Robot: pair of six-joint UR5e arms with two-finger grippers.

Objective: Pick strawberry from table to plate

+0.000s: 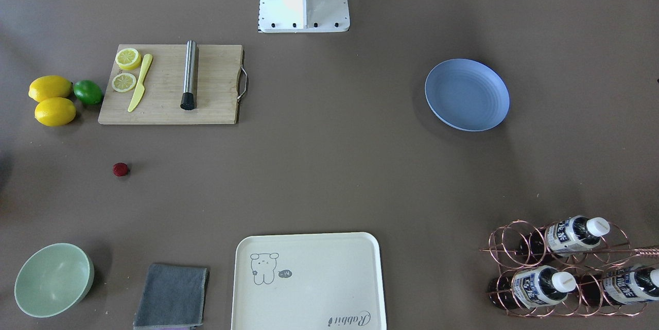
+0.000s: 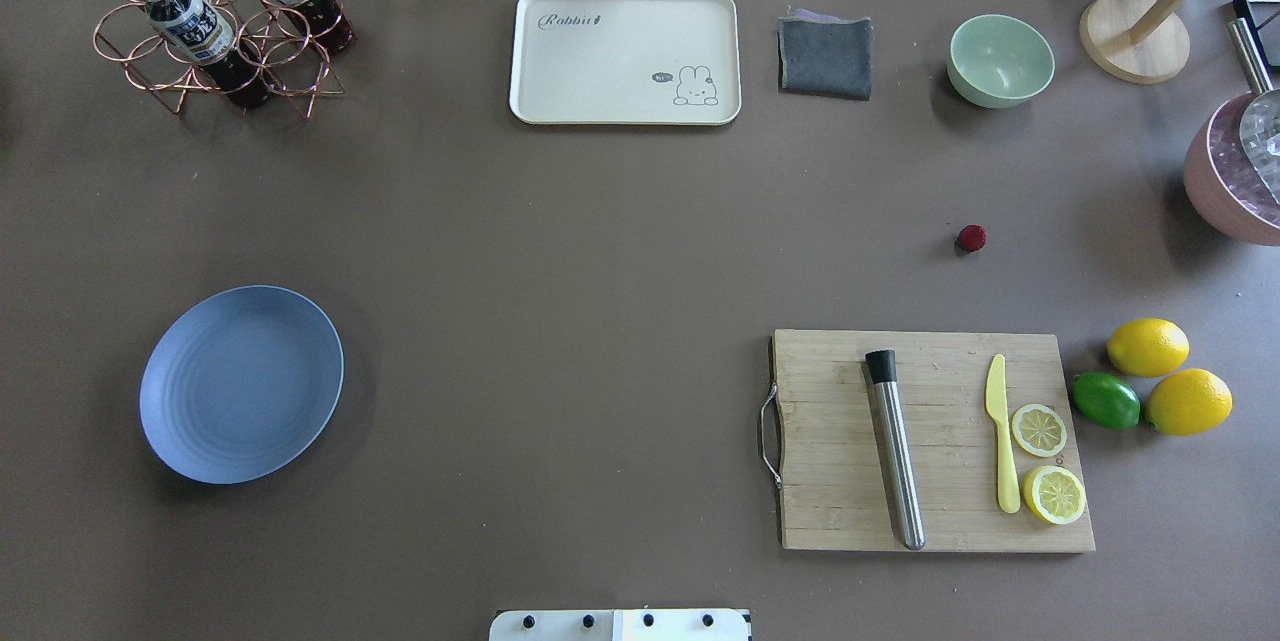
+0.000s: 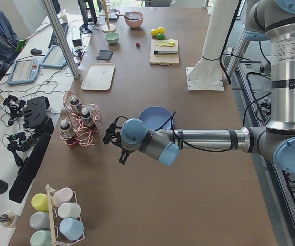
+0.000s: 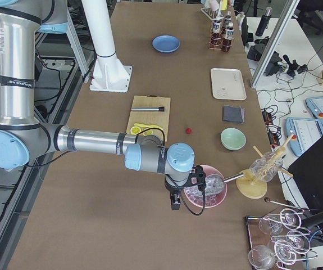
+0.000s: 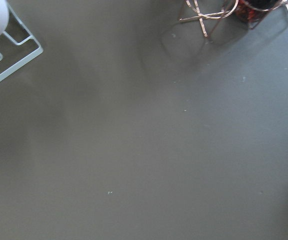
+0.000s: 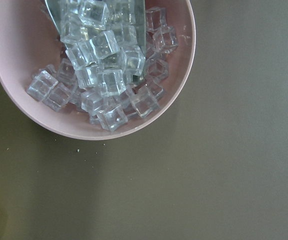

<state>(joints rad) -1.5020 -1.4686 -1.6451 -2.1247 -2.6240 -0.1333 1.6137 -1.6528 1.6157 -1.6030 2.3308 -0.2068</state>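
Note:
The strawberry (image 1: pixel 120 169) (image 2: pixel 971 238), a tiny dark-red berry, lies alone on the brown table (image 1: pixel 329 165) between the cutting board and the green bowl. The light-blue plate (image 1: pixel 467 94) (image 2: pixel 241 383) rests empty on the robot's left half, far from the berry. Only the side views show the arms. My left gripper (image 3: pixel 112 137) hangs past the plate (image 3: pixel 155 115), next to the bottle rack; it is open. My right gripper (image 4: pixel 174 201) hovers beside a pink bowl, well away from the strawberry (image 4: pixel 189 130); it is open too.
A wooden cutting board (image 2: pixel 930 439) carries a steel muddler, a yellow knife and lemon slices, with two lemons and a lime (image 2: pixel 1105 400) beside it. A cream tray (image 2: pixel 625 55), grey cloth (image 2: pixel 825 56), green bowl (image 2: pixel 1000 59), copper bottle rack (image 2: pixel 215 31) and pink bowl of ice cubes (image 6: pixel 91 65) line the edges.

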